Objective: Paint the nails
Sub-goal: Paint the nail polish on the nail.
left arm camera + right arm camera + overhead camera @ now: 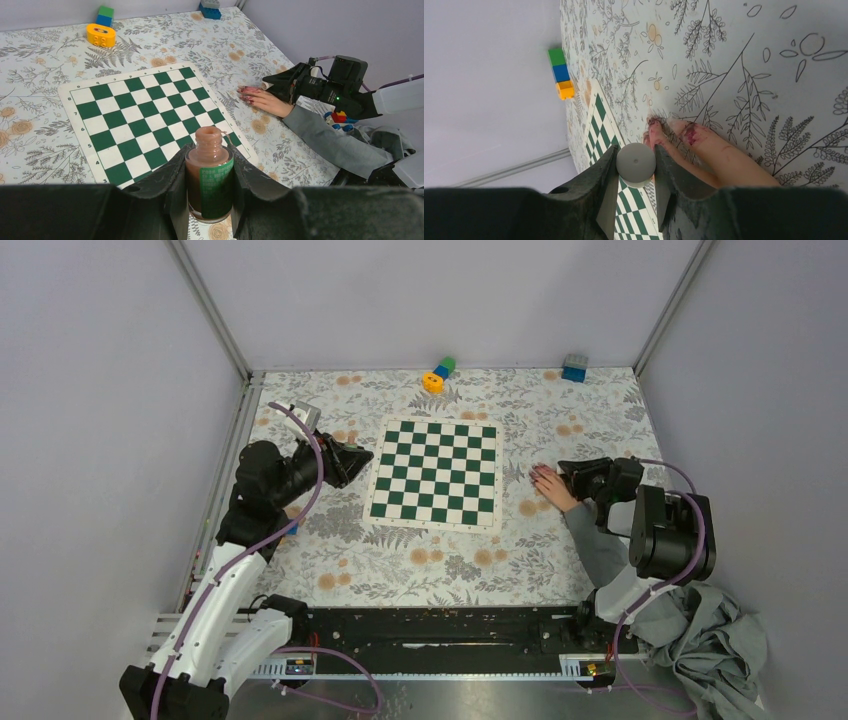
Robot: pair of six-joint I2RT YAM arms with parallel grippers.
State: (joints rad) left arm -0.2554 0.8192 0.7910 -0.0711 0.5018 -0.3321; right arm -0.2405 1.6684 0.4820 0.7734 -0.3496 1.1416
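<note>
The nails [539, 473] point toward the chessboard [434, 475], hand [556, 490] lying flat.

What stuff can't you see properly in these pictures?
Right wrist view: the grey cap in the right hand hides whatever is under it, and parts of the person's fingers.
Top view: the nails are too small to tell which are painted.
Left wrist view: the bottle label is too blurred to read, and the left hand covers its sides.
</note>
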